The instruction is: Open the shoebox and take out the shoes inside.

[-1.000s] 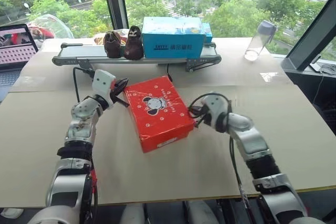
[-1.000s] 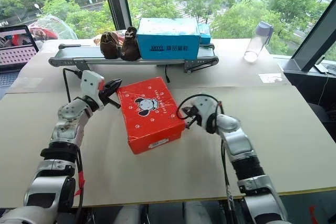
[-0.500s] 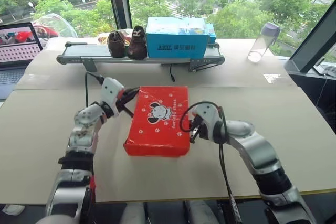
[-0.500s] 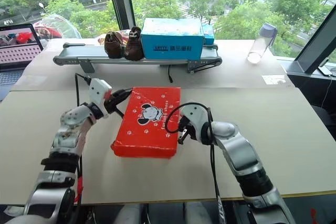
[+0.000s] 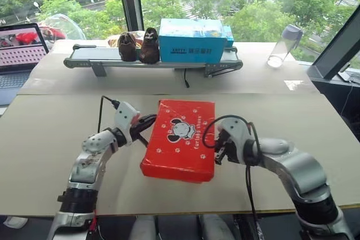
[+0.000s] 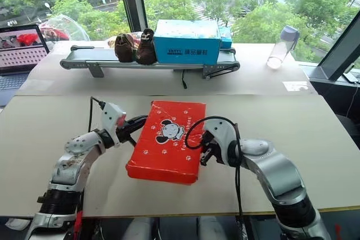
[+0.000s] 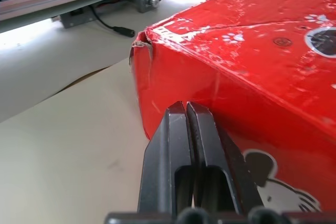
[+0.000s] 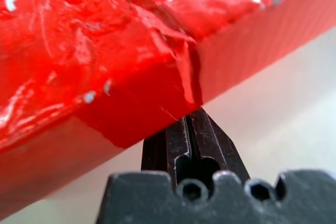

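Note:
The red shoebox (image 5: 183, 147) lies flat on the table with its lid closed, cartoon dog facing up. The shoes are hidden inside it. My left gripper (image 5: 149, 122) is shut, its tips pressed against the box's left side wall near the far corner; the left wrist view shows the closed fingertips (image 7: 178, 113) touching the red wall (image 7: 252, 93). My right gripper (image 5: 218, 153) is shut too, pushing against the box's right side. In the right wrist view its tips (image 8: 190, 121) sit right under the lid's lower edge (image 8: 131, 114).
At the back, a small conveyor (image 5: 90, 59) carries dark brown fuzzy shoes (image 5: 139, 46) and a blue box (image 5: 193, 40). A clear bottle (image 5: 281, 44) stands at the back right and a laptop (image 5: 19, 46) at the far left. The table's front edge (image 5: 169, 213) runs close below the box.
The shoebox has turned from a diagonal lie and slid nearer to the front edge, squeezed between both shut grippers, which drew back with it.

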`<state>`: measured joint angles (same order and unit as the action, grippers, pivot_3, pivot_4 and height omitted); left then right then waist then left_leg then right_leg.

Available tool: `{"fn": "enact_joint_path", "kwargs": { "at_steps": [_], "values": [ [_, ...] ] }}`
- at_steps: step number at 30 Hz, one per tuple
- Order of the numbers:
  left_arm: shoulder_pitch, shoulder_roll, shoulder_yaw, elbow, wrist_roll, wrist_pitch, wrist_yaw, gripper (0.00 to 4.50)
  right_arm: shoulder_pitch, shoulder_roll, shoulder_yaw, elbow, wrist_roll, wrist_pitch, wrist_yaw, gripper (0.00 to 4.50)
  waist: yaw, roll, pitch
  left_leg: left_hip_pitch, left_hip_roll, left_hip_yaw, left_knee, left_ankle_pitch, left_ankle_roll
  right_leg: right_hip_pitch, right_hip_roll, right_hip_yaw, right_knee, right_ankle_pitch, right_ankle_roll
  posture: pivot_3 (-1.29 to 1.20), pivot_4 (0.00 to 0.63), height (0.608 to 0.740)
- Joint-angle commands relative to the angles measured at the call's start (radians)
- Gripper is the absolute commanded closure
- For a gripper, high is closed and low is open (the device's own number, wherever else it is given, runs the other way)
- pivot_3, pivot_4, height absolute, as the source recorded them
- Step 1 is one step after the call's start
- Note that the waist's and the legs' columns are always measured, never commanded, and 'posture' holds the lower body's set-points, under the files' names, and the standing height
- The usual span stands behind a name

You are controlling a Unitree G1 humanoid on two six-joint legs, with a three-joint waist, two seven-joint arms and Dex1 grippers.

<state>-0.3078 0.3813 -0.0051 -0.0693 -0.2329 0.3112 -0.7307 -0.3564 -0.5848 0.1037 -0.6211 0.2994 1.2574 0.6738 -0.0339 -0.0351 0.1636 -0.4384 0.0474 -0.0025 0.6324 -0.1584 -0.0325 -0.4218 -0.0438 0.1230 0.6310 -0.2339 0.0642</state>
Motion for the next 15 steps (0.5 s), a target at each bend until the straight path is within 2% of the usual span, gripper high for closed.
{"fn": "enact_joint_path", "kwargs": {
  "at_steps": [1, 9, 15],
  "values": [
    [-0.029, -0.033, -0.077, -0.028, -0.009, -0.006, -0.028, 4.39, -0.008, -0.025, -0.032, -0.033, 0.027, 0.011, -0.017, 4.45, -0.001, 0.0, 0.0, 0.0, 0.0, 0.0, 0.0, 0.0, 0.0, 0.0, 0.0, 0.0, 0.0, 0.0, 0.0, 0.0, 0.15, 0.74],
    [-0.086, -0.041, -0.115, 0.021, 0.012, -0.038, -0.054, 4.39, -0.023, -0.095, -0.047, 0.069, 0.012, -0.058, -0.007, 4.45, -0.003, 0.0, 0.0, -0.001, 0.0, 0.0, 0.001, 0.0, 0.0, 0.0, 0.0, 0.0, -0.001, 0.0, 0.0, 0.0, 0.15, 0.74],
    [-0.088, 0.098, 0.009, 0.083, 0.01, -0.054, -0.064, 4.39, 0.043, -0.224, -0.115, 0.215, 0.009, -0.197, 0.074, 4.45, -0.008, 0.0, 0.0, 0.0, 0.0, 0.0, 0.001, 0.0, 0.0, -0.001, 0.0, 0.0, 0.0, 0.0, 0.0, 0.0, 0.15, 0.74]
  ]
}}
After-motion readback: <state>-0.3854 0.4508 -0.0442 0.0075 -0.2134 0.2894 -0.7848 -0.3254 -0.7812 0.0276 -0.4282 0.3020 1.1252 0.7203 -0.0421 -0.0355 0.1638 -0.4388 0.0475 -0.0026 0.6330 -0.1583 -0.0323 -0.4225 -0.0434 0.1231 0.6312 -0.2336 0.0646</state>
